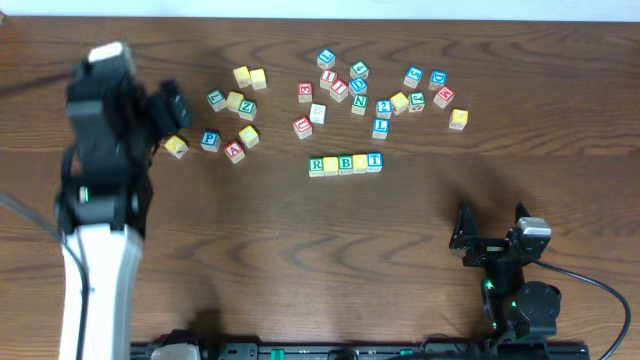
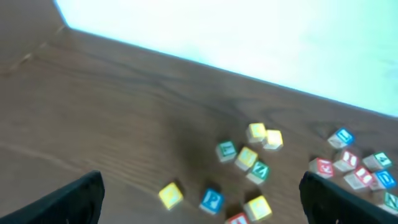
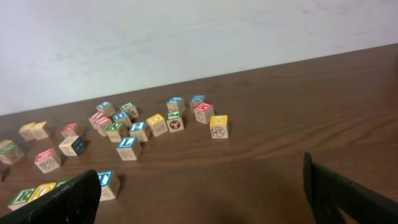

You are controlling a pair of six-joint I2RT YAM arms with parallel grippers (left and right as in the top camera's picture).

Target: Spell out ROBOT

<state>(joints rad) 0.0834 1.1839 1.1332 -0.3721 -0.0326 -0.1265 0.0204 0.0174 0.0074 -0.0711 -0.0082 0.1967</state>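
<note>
A row of five letter blocks (image 1: 345,163) lies in the middle of the table: green R, a yellow block, green B, another yellow block, blue T. Its T end shows in the right wrist view (image 3: 107,182). Loose blocks lie behind it: a left cluster with a yellow block (image 1: 176,147), a blue P (image 1: 210,141) and a red A (image 1: 234,152), and a right cluster (image 1: 380,95). My left gripper (image 1: 172,108) is open and empty, above the left cluster; the yellow block (image 2: 170,195) and P (image 2: 211,200) lie between its fingers. My right gripper (image 1: 492,228) is open and empty near the front right.
The table's far edge meets a white wall (image 3: 186,37). A yellow block (image 1: 458,119) lies alone at the right end of the loose blocks. My left arm's white body (image 1: 95,270) stands over the table's left front.
</note>
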